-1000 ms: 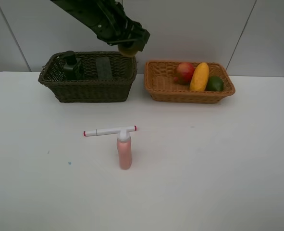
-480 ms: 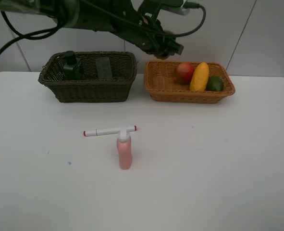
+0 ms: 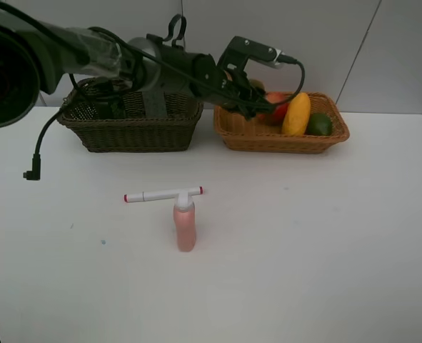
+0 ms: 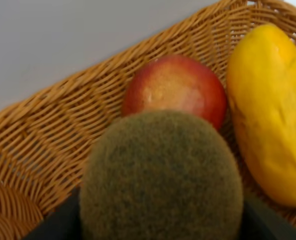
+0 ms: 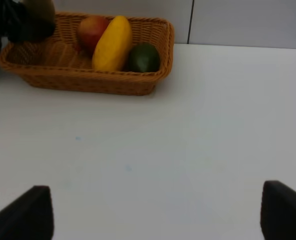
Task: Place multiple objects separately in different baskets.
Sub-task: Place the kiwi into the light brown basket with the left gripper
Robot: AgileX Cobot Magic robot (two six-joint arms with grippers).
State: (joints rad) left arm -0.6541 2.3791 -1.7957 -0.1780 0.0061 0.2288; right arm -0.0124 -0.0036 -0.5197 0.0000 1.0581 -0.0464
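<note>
Over the open end of the orange-tan basket (image 3: 282, 141), the left gripper (image 3: 248, 96) is clamping the brown kiwi (image 4: 160, 175) between its two dark fingers. It is holding the fruit above the basket's bare woven floor, probably so that a release drops it into free space, not onto the fruit already inside. The kiwi is hanging just beside the red pomegranate (image 4: 175, 87), and whether the two are touching cannot be told. Beyond the pomegranate, the yellow mango (image 4: 268, 110) is leaning across the basket, and the green lime (image 5: 143, 57) is sitting at the basket's far end against the mango. The basket is therefore serving as the fruit container, which seems to be why the left arm is reaching across to it. The dark olive-brown basket (image 3: 132, 132) is standing just beside the orange-tan basket; the black eraser block (image 3: 154, 108) is showing inside it, while the arm is hiding the rest of its contents. The white marker (image 3: 163, 194) and the small pink bottle (image 3: 186, 227) are lying on the table (image 3: 325, 236) well apart from the orange-tan basket, touching each other and not yet sorted. The right gripper (image 5: 158, 215) is hovering over bare table well apart from the basket's lime end, with its jaws spread wide and nothing between them.
</note>
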